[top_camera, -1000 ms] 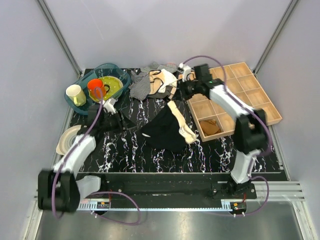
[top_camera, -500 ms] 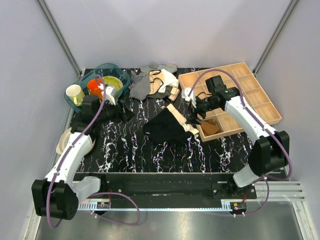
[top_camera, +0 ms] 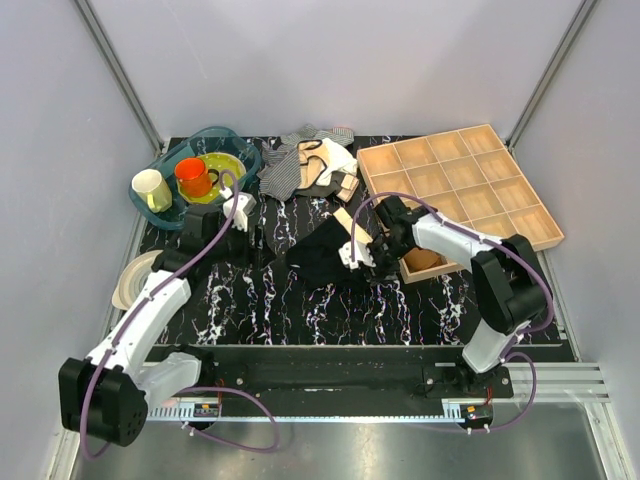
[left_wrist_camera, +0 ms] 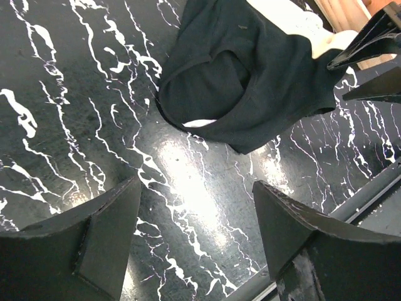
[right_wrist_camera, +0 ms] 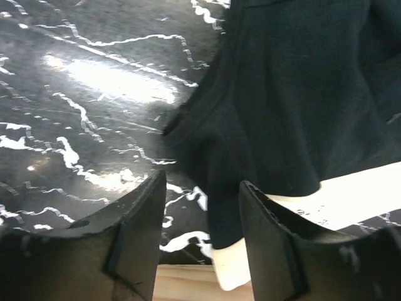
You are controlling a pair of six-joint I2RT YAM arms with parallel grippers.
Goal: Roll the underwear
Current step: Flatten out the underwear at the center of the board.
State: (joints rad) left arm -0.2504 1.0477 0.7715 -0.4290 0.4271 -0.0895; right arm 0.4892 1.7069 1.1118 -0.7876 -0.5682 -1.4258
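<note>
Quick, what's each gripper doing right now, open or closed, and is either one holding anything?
Left gripper: open, holding nothing, just short of the underwear.
Right gripper: open, holding nothing, over the underwear's edge.

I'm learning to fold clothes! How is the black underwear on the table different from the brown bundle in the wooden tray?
The underwear is black; the brown bundle is tan. The underwear lies loose and spread out, while the bundle looks packed into a small lump. The underwear sits on the marbled table; the bundle sits inside one compartment of the wooden tray. Both look like soft cloth.
</note>
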